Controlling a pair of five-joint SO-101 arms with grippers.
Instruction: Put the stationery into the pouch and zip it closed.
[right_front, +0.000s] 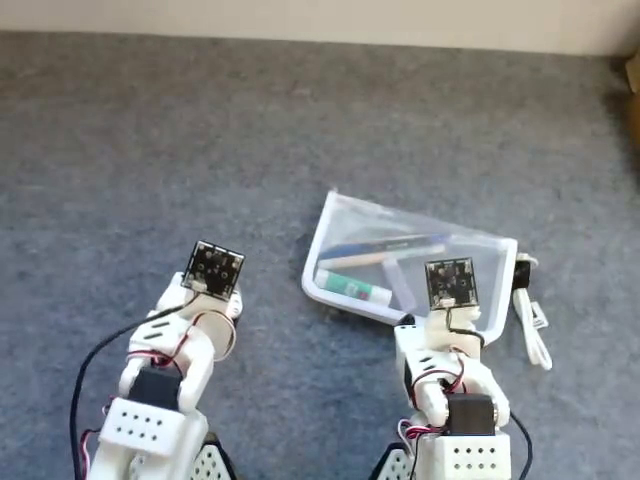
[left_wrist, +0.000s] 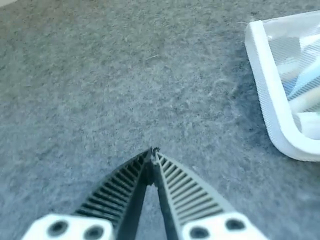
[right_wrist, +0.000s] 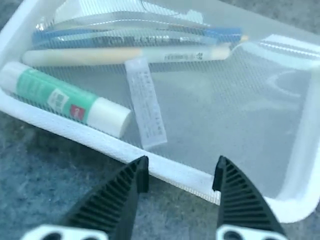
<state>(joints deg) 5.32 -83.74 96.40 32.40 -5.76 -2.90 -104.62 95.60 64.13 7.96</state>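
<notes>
Pouch (right_front: 312, 262) lies flat right of the table's (right_front: 150, 130) middle, toward the near edge, with the glue stick (right_wrist: 65, 97), pencil (right_wrist: 125, 55) and blue pen (right_wrist: 135, 35) inside. Right gripper (right_wrist: 181, 165) hangs over the pouch's near rim, fingers spread apart. Left gripper (left_wrist: 152, 152) sits over bare grey table beside the pouch's left end, tips pressed together on nothing. A white cable (right_front: 535, 330) lies just off the pouch's right end.

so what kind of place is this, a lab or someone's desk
Probably a small robotics test bench: a grey carpet-like surface, the left arm and right arm mounted side by side on it, and the pouch laid out like a practice prop.
</notes>
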